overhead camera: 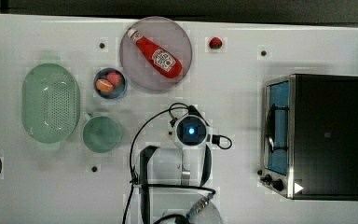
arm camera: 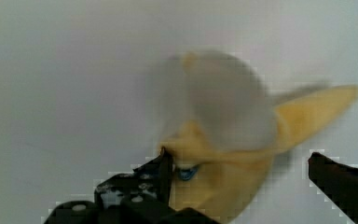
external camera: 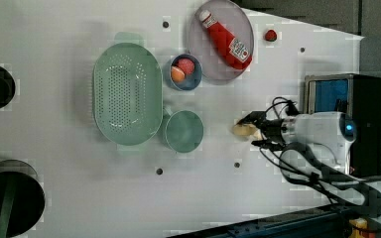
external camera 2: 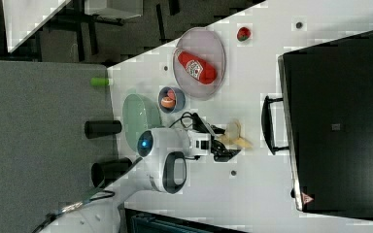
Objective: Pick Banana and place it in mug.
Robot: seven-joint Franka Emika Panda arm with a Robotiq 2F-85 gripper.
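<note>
The banana (arm camera: 223, 154), a small toy piece with peel flaps spread, lies on the tabletop (external camera: 54, 188) between the spread fingers of the end effector (arm camera: 240, 179). It looks light, rigid and smooth; the thick body offers a firmer hold than the flaps. The mug (external camera: 184, 131) stands nearby.

A ketchup bottle (overhead camera: 157, 54) lies on a grey plate (overhead camera: 179, 42). A strawberry (overhead camera: 215, 43) sits beside it. A green colander (overhead camera: 50, 102) rests near a blue bowl (overhead camera: 110, 83).
</note>
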